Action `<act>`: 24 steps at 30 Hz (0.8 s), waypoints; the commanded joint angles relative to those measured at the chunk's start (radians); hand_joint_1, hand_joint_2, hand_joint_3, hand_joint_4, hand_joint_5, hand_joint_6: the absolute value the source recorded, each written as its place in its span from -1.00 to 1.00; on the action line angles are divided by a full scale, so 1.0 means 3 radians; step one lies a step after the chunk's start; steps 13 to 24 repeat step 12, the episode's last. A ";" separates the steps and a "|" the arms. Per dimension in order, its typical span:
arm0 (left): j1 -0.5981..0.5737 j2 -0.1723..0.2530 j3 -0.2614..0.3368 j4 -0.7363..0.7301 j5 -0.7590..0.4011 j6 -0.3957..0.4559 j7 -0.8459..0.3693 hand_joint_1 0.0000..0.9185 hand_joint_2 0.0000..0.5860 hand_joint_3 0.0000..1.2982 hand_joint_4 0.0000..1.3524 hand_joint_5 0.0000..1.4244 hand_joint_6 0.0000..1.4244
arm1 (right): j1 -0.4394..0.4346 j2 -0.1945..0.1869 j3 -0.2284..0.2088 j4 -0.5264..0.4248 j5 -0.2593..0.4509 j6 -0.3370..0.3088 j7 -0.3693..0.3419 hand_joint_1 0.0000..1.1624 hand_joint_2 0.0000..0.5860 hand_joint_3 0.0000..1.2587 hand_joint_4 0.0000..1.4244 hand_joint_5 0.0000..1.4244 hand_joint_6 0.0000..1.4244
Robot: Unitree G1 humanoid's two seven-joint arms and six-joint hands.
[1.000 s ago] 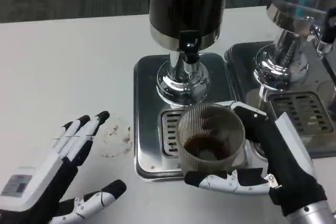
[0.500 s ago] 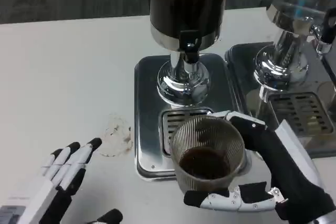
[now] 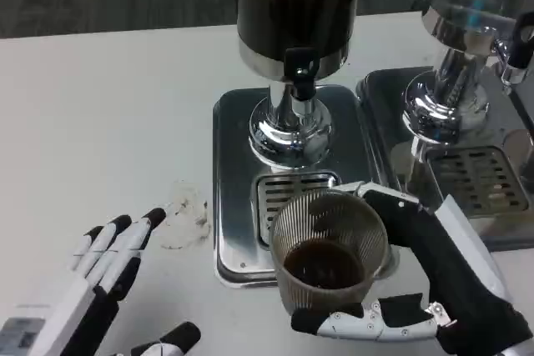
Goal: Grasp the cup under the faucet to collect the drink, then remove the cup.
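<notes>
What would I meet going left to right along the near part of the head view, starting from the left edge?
Left hand, open over the table → the pale stain on the white table → the ribbed cup with dark drink in it → right hand, its fingers around the cup.

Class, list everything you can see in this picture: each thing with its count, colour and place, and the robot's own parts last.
Table: one, white, under everything.
Drink dispenser: one, dark tank on a chrome stand, top centre, with a black faucet.
Drip tray: one, silver, below that dispenser.
Second dispenser: one, chrome, top right, on its own tray.
Cup: one, clear ribbed, dark drink inside, at the tray's front edge.
Stain: one, pale brownish, left of the tray.
Left hand: white and black, fingers apart, bottom left.
Right hand: white and black, holds the cup.
</notes>
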 commanded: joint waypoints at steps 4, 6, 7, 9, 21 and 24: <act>-0.0054 -0.0003 -0.0041 0.0083 -0.0042 -0.0024 -0.0002 -1.00 -0.39 -1.00 -1.00 -1.00 -1.00 | -0.0041 0.0023 -0.0023 -0.0082 0.0111 -0.0038 -0.0007 0.71 -0.73 0.15 0.14 0.13 0.28; -0.0061 -0.0001 -0.0045 0.0101 -0.0050 -0.0036 -0.0001 -1.00 -0.40 -1.00 -1.00 -1.00 -1.00 | -0.0049 0.0023 -0.0026 -0.0075 0.0115 -0.0046 -0.0007 0.71 -0.73 0.15 0.14 0.13 0.28; -0.0063 0.0000 -0.0046 0.0105 -0.0051 -0.0039 -0.0003 -1.00 -0.40 -1.00 -1.00 -1.00 -1.00 | -0.0052 0.0022 -0.0026 -0.0072 0.0120 -0.0046 -0.0005 0.71 -0.73 0.15 0.14 0.13 0.28; -0.0069 -0.0001 -0.0051 0.0110 -0.0051 -0.0040 -0.0007 -1.00 -0.41 -1.00 -1.00 -1.00 -1.00 | -0.0056 0.0024 -0.0027 -0.0064 0.0123 -0.0053 -0.0008 0.71 -0.72 0.15 0.14 0.13 0.28; -0.0076 -0.0002 -0.0060 0.0120 -0.0054 -0.0048 -0.0007 -1.00 -0.42 -1.00 -1.00 -1.00 -1.00 | -0.0060 0.0017 -0.0024 -0.0056 0.0128 -0.0062 -0.0002 0.72 -0.70 0.15 0.14 0.11 0.28; -0.0076 -0.0002 -0.0060 0.0120 -0.0054 -0.0048 -0.0007 -1.00 -0.42 -1.00 -1.00 -1.00 -1.00 | -0.0060 0.0017 -0.0024 -0.0056 0.0128 -0.0062 -0.0002 0.72 -0.70 0.15 0.14 0.11 0.28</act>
